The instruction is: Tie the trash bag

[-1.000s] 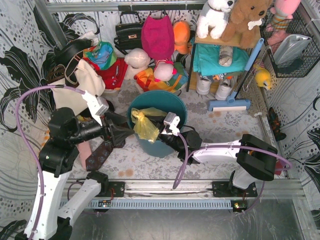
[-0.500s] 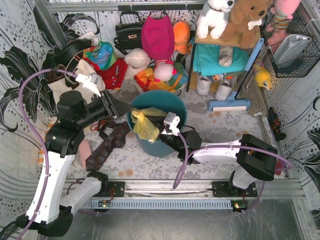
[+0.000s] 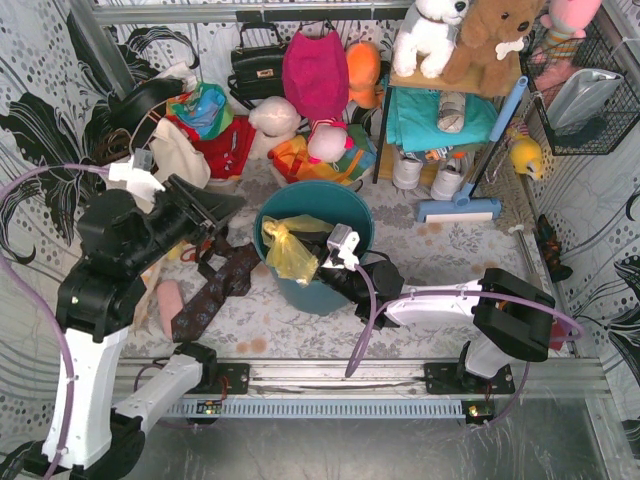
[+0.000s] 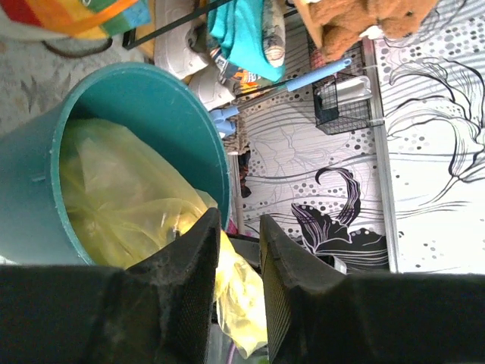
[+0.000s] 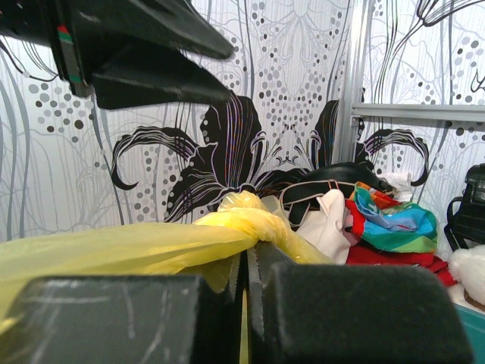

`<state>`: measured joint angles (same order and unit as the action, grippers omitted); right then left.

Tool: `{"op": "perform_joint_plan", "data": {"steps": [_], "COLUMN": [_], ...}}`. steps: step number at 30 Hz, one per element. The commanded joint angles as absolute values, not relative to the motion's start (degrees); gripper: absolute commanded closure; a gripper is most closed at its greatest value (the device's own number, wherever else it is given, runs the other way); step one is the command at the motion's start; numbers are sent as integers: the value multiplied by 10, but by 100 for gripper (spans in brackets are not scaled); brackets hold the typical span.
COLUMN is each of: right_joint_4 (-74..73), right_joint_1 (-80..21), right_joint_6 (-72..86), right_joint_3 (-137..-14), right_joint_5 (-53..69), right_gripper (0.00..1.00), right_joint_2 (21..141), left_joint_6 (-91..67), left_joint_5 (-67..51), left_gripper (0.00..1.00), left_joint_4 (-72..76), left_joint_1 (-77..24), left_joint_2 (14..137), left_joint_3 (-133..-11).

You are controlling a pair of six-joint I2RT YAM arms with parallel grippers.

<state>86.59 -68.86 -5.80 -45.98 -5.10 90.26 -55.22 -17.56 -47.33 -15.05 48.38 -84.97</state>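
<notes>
Crinkly translucent yellow trash bag [image 3: 290, 252], bunched

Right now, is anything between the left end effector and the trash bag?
Nothing visible does. The open left end effector faces the trash bag over the teal bin rim; the right end effector pinches its bunched top.

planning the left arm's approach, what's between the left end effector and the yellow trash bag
In the top view, only the left rim of the teal bin stands between the left end effector and the trash bag.
</notes>
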Motion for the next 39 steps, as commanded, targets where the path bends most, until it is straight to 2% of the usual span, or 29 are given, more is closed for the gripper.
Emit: {"op": "perform_joint_plan", "data": {"steps": [1, 7, 16, 23, 35, 37, 39], "right_joint_4": [860, 862, 846, 832, 825, 824, 822], "right_joint_1": [-688, -689, -688, -688, -689, -688, -688], "right_joint_6": [-53, -51, -56, -61, -64, -66, -67], "right_joint_3": [-471, -470, -474, -481, -482, -481, -481], "right_joint_5": [-44, -48, -55, -56, -52, -51, -51], "right_gripper": [100, 100, 100, 100, 100, 100, 100], "right_joint_2": [911, 912, 912, 912, 911, 910, 910], "left_joint_6": [-604, -628, -609, -601, -612, -610, -610], "left_joint_5": [-180, -189, -168, -180, -201, -200, -202], "left_gripper": [65, 70, 70, 68, 62, 62, 69], "left_joint_4": [-478, -473, -526, -527, -504, -503, -499], "left_joint_1": [-158, -170, -190, -196, -211, -215, -218], "left_joint_2": [495, 501, 503, 500, 500, 501, 502], "left_joint_3": [-821, -791, -791, -812, -777, -776, -776]}}
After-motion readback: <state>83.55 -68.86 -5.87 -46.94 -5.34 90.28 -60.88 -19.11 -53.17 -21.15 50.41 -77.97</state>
